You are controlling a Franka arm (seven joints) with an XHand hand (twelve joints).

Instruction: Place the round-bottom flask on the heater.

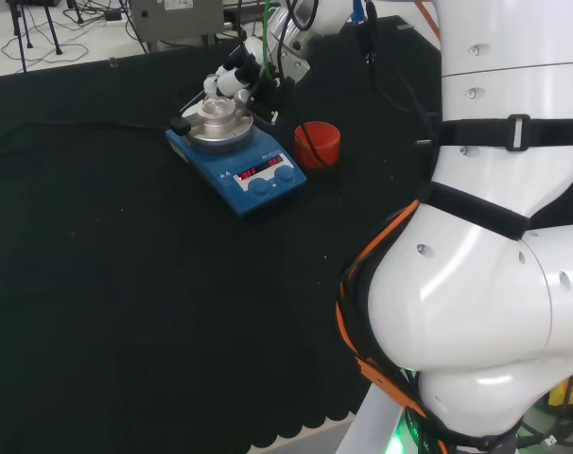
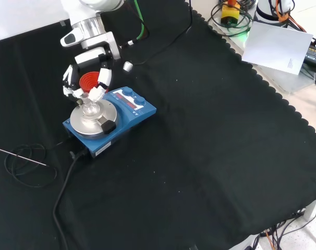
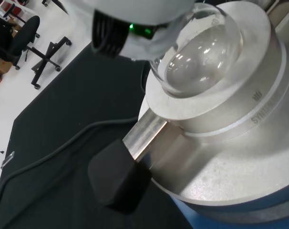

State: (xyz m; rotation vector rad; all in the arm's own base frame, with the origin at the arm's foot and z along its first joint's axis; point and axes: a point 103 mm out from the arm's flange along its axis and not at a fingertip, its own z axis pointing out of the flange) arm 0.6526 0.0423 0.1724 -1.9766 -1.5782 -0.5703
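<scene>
1. I am holding the flask (image 2: 90,107) by its neck, my hand (image 2: 85,83) curling round it from above; in the front view my fingers (image 2: 98,92) are closing on it just over the heater (image 2: 108,117).

2. The flask's round belly is sitting in the bowl of the silver block (image 3: 240,124) on top of the heater. In the wrist view the glass bulb (image 3: 201,57) is lying inside the block's rim, though I cannot tell whether it is fully seated or just touching.

3. The flask's long axis is running up from the bowl to my palm, close to upright, tilting a little toward my hand.

4. So the flask is lying straight below my hand, and I am judging that the coming move is a release and a lift straight up along the neck, not sideways, or the flask may tip.

5. The red stand (image 1: 317,144) is sitting on the bench just beside the heater, behind my hand in the front view.
</scene>
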